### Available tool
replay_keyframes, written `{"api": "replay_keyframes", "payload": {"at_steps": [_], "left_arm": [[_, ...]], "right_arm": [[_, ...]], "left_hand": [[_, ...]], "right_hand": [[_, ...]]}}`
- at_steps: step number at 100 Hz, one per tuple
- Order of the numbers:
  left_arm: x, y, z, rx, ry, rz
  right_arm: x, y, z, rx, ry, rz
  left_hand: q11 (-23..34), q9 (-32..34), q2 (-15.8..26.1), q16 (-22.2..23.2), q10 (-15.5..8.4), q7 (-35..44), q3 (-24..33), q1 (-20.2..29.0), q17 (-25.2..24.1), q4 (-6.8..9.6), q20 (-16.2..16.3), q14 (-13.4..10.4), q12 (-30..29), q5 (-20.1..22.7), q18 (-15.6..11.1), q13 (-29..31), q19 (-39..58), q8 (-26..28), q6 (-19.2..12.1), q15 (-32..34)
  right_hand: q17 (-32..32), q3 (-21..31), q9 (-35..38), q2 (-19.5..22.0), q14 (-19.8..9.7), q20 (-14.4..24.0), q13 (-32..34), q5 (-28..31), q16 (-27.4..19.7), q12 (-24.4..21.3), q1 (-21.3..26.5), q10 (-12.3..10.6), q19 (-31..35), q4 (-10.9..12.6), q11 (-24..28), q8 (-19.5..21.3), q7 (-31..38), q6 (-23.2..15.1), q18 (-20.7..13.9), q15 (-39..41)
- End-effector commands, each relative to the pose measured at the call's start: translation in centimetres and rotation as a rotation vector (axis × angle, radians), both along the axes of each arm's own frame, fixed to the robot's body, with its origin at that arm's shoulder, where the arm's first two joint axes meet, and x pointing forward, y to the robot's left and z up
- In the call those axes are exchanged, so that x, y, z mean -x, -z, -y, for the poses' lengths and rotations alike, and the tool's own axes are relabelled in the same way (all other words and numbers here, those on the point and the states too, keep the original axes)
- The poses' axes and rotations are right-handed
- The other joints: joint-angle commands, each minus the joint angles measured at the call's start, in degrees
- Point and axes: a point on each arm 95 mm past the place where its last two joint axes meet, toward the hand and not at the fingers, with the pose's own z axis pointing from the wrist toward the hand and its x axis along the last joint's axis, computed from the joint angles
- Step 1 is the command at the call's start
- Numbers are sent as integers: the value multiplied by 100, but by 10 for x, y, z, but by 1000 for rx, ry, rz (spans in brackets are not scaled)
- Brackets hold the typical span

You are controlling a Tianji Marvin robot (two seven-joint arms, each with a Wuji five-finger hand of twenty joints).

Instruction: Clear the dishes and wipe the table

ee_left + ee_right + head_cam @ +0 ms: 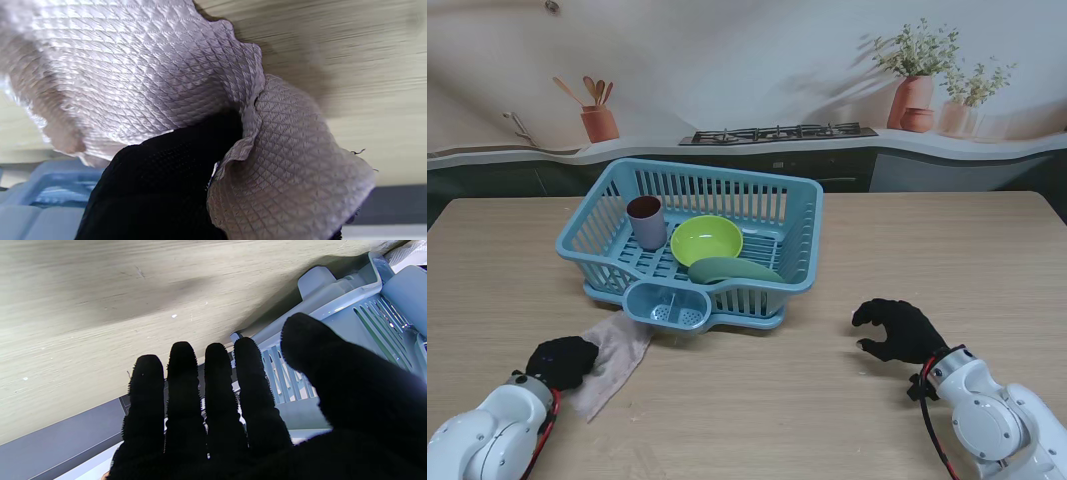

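The cloth point(613, 358) was lying crumpled on the wooden table point(757, 400), just in front of the blue dish rack point(697, 240) and off toward the robot's left. Its far corner nearly reached the rack's little cutlery cup point(675, 308). The left hand point(560, 361) was sitting right on the cloth's nearer-left edge, and the left wrist view showed the quilted fabric bunched up around one black finger point(186, 150), so it had a grip on the cloth. The right hand point(897, 330) was well apart from the cloth, over on the right side of the table, palm facing sideways, fingers point(181, 380) spread and slightly curled, holding nothing. Inside the rack sat a mauve cup point(646, 221) upright, a lime green bowl point(706, 240) beside it, and a darker green dish point(732, 270) tilted against the front wall.
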Motion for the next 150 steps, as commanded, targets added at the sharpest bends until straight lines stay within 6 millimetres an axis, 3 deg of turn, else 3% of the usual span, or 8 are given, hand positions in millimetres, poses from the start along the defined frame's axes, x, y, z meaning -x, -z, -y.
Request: {"api": "replay_keyframes", "payload": {"at_steps": [1, 21, 42, 61, 116, 134, 150], "left_arm": [[14, 18, -21, -37, -34, -47], [24, 18, -52, -86, -56, 47], [24, 21, -53, -76, -72, 42], [19, 19, -32, -57, -44, -44], [6, 1, 71, 90, 97, -356], [5, 2, 82, 108, 104, -384], [4, 8, 72, 91, 62, -343]], "right_arm": [[2, 2, -3, 8, -10, -14], [2, 2, -4, 11, -12, -17], [2, 2, -5, 12, -11, -16], [1, 1, -4, 10, -10, -10], [2, -1, 0, 6, -5, 3], [2, -1, 1, 6, -3, 3], [2, -1, 1, 6, -4, 4]], "left_hand": [[-11, -18, 83, 79, -25, -399, -40, 126, 9, 90, 161, 362, -150, -77, -110, -76, 415, -243, 153, 56], [-11, -28, 89, 78, -22, -401, -38, 127, 4, 89, 170, 370, -145, -81, -108, -77, 409, -244, 162, 50], [-22, -32, 84, 81, -3, -419, -38, 126, -15, 90, 187, 385, -148, -78, -95, -96, 403, -258, 191, 43], [-25, -29, 84, 79, -3, -423, -37, 125, -14, 91, 197, 382, -148, -75, -94, -86, 399, -257, 187, 41], [0, -73, 98, 55, 11, -413, -41, 133, -7, 86, 213, 342, -125, -132, -104, -95, 387, -269, 210, 59], [9, -79, 102, 48, -1, -405, -43, 135, -7, 85, 214, 338, -122, -143, -105, -99, 387, -273, 207, 65], [24, -123, 121, 53, 35, -392, -45, 144, -9, 81, 215, 356, -103, -182, -106, -142, 386, -267, 240, 82]], "right_hand": [[-25, 103, 74, 39, 42, -71, 53, 36, -30, -77, 21, 18, 32, 127, -87, -32, -31, -11, 83, -61], [-24, 102, 76, 44, 44, -73, 53, 35, -31, -77, 22, 21, 34, 127, -87, -32, -35, -11, 92, -63], [-24, 104, 77, 43, 43, -75, 53, 38, -30, -77, 24, 21, 35, 127, -86, -31, -34, -10, 89, -60], [-32, 101, 76, 40, 46, -78, 45, 38, -31, -77, 23, 19, 30, 127, -87, -30, -36, -9, 82, -65], [-38, 103, 68, 38, 40, -75, 49, 32, -30, -77, 21, 22, 32, 126, -87, -28, -33, -12, 80, -61], [-39, 104, 73, 37, 39, -75, 43, 35, -31, -76, 25, 19, 30, 127, -85, -29, -35, -10, 82, -64], [-37, 104, 73, 39, 44, -74, 45, 39, -30, -77, 24, 18, 33, 127, -86, -29, -35, -9, 85, -62]]}}
